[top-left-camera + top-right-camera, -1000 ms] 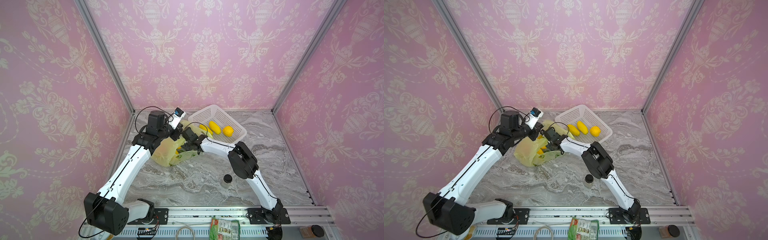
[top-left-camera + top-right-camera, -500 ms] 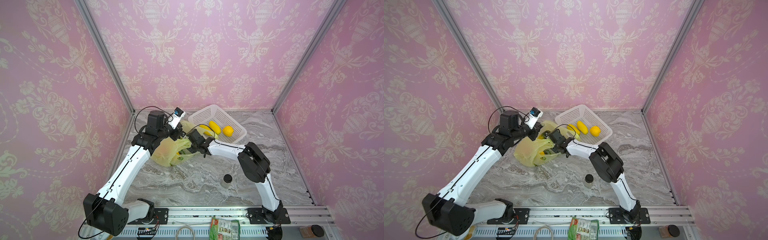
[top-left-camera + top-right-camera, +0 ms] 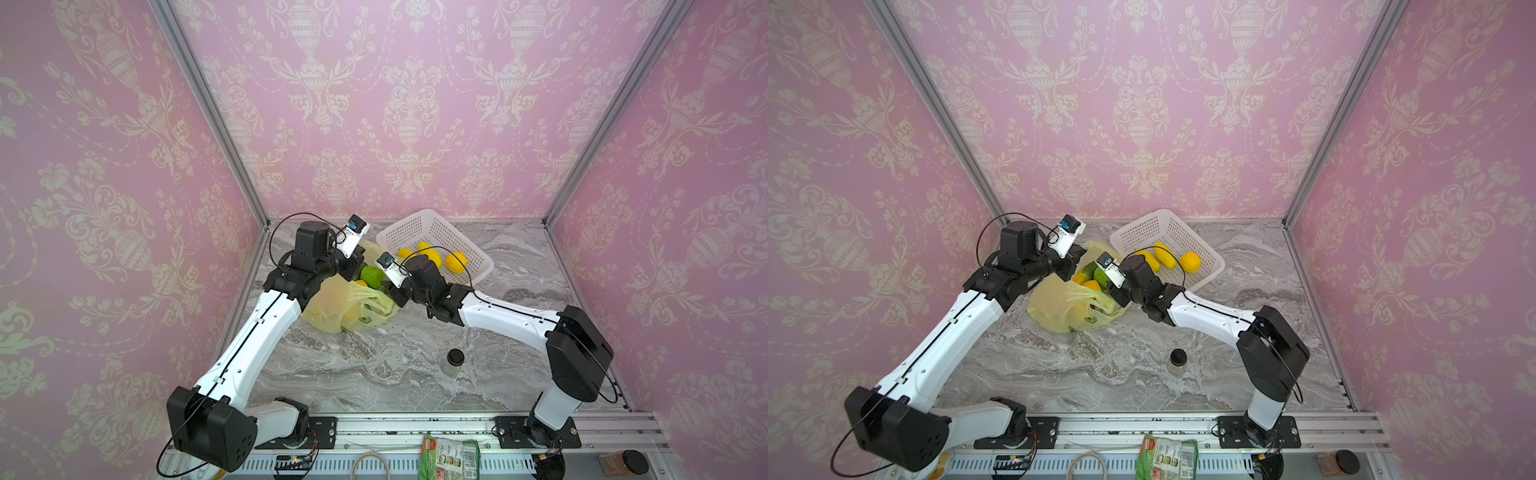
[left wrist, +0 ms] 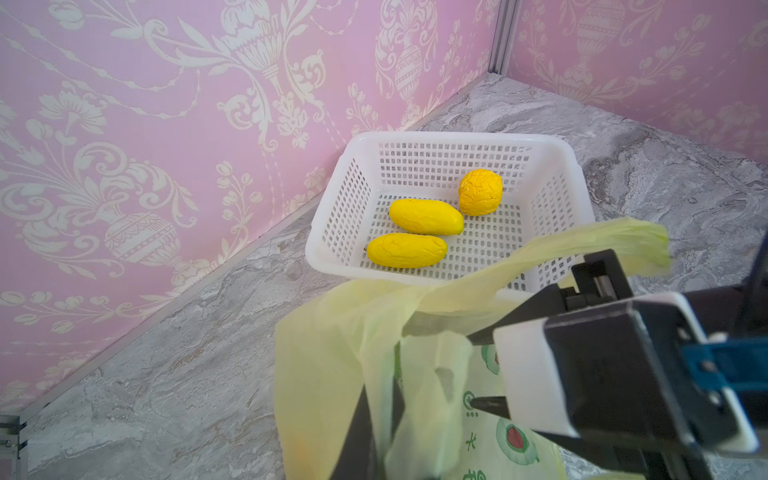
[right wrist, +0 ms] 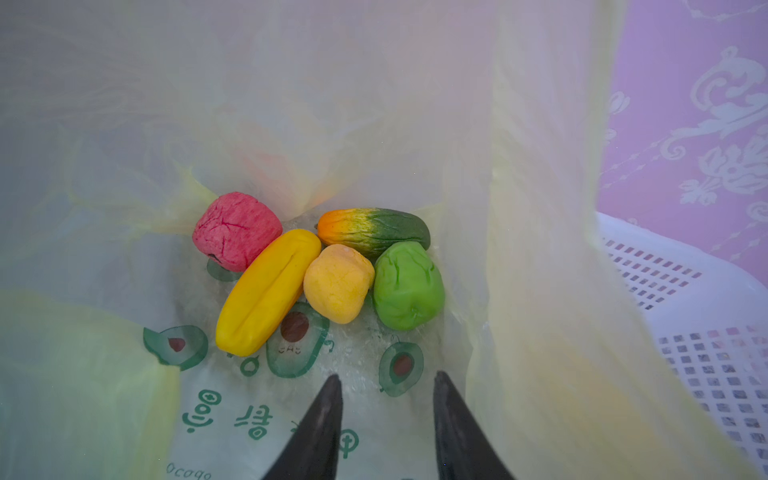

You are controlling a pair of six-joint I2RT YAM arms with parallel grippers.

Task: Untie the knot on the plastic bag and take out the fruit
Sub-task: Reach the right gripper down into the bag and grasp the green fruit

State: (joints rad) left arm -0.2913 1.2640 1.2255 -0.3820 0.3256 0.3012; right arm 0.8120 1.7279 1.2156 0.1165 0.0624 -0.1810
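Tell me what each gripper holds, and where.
Left gripper: the plastic bag, pinched at its raised mouth edge. Right gripper: nothing, jaws apart inside the bag.

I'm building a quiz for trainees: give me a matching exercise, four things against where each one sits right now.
Things:
1 pink fruit
2 bumpy yellow ball
3 black-lidded jar
4 snack packet

Places:
A in the white basket
B on the front metal frame
C inside the bag
D standing on the marble table

Pairs: 1-C, 2-A, 3-D, 4-B
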